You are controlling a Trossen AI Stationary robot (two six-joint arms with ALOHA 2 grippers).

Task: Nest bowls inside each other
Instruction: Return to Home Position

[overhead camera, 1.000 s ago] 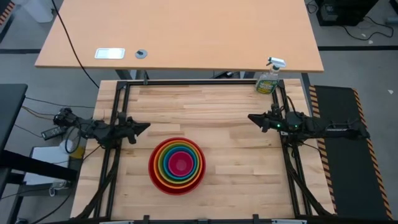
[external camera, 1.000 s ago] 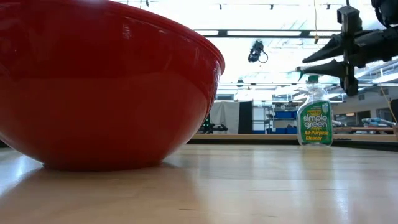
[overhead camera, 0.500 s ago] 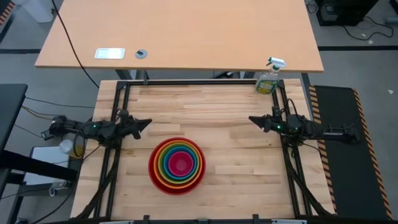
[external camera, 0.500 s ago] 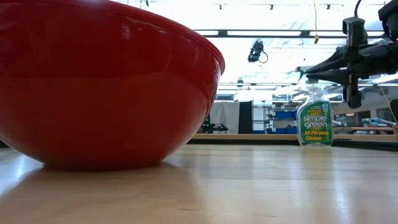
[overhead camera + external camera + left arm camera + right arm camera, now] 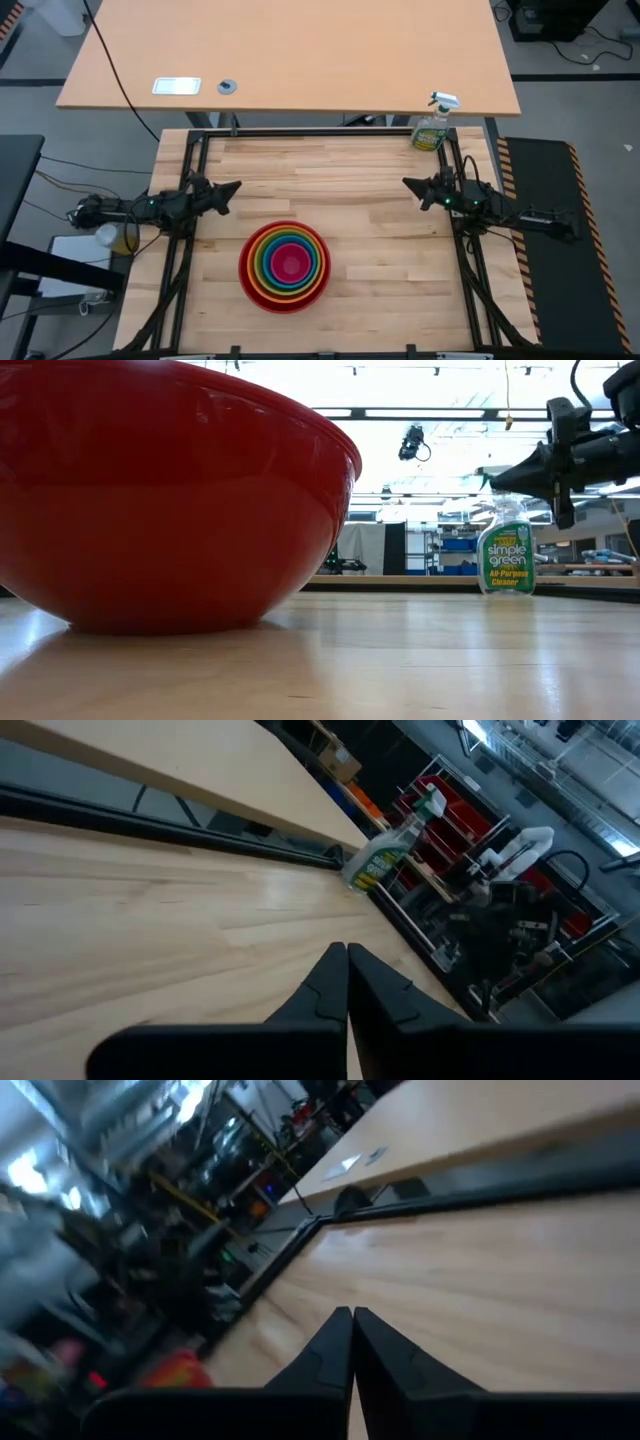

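Observation:
The bowls (image 5: 285,265) sit nested in one stack near the table's front middle: red outermost, then orange, yellow, green, blue, and magenta pink at the centre. The red bowl (image 5: 170,490) rests on its base and fills the low view's left. My left gripper (image 5: 236,187) is shut at the table's left edge, above and left of the stack, holding nothing; its closed fingertips (image 5: 347,952) show in the left wrist view. My right gripper (image 5: 405,183) is shut at the table's right edge, also empty, its tips (image 5: 352,1313) together.
A green spray bottle (image 5: 432,124) with a white nozzle stands at the table's far right corner, also seen in the low view (image 5: 505,550). A black frame (image 5: 320,132) borders the wooden table. A second, larger tabletop (image 5: 290,50) lies beyond the far edge.
My right gripper has shut from a partly open gap and has stayed at the table's right edge, sinking a little. My left gripper has swung toward the far edge, staying shut at the left edge. The bowls have not moved.

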